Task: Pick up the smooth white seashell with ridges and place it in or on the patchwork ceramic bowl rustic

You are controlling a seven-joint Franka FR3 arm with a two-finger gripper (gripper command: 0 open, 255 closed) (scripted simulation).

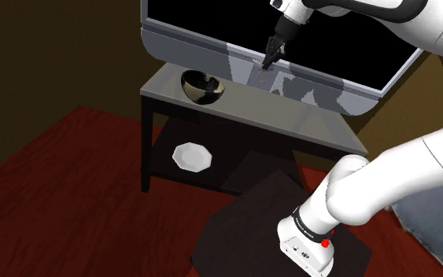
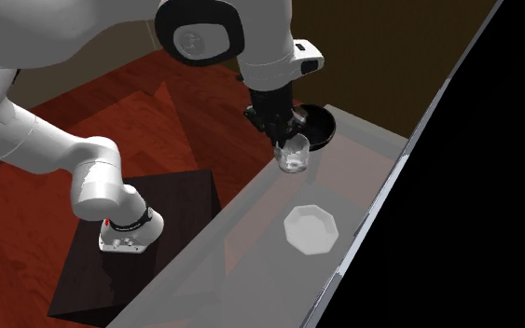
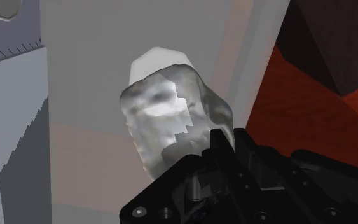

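A pale, translucent whitish seashell (image 1: 265, 76) (image 2: 296, 156) is held in my gripper's fingers, above the grey table top (image 1: 306, 118). In the wrist view the seashell (image 3: 165, 108) is a lumpy whitish form directly ahead of the hand. My black gripper (image 1: 269, 61) (image 2: 283, 142) (image 3: 212, 137) points down right at the shell, its tip at the shell's upper edge. A dark, glossy bowl (image 1: 202, 86) (image 2: 321, 126) stands on the same table top, close beside the shell towards the shoulder view's left.
A white octagonal dish (image 1: 192, 156) (image 2: 311, 228) lies on the shelf under the table top. A large grey-framed black panel (image 1: 212, 24) rises behind the table. My dark stand (image 1: 243, 228) sits on red wood floor in front.
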